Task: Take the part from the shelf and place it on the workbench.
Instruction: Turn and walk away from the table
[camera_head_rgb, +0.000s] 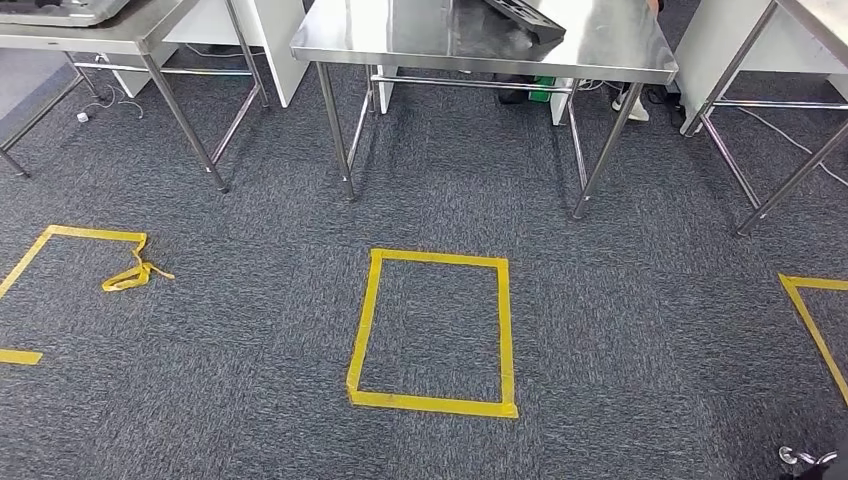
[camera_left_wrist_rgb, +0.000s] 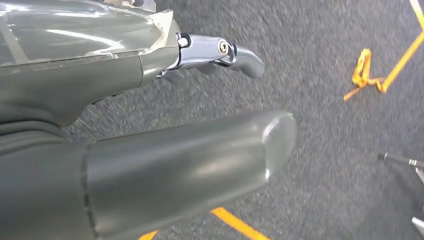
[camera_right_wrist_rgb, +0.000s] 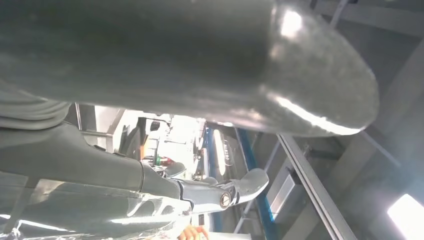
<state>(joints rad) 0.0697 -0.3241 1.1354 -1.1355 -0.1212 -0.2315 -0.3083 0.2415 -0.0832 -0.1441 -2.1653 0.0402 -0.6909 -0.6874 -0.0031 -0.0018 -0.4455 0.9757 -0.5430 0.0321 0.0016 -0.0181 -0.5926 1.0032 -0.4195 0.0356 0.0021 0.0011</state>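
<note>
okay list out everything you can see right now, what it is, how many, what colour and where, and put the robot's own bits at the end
steel tables: three, silver, along the far side of the carpet; one in the middle, one at each far corner.
dark part: one, black, on the middle table's top, cut off by the frame edge.
tape square: one, yellow, on the grey carpet in front of the middle table.
partial tape outlines: two, yellow, at the left and right edges of the carpet; the left one has a loose crumpled end.
cables: a few, white, on the floor under the tables.
left hand: one, grey with silver fingers, holding nothing, above the carpet.
right hand: one, grey, nothing visible in it.
</note>
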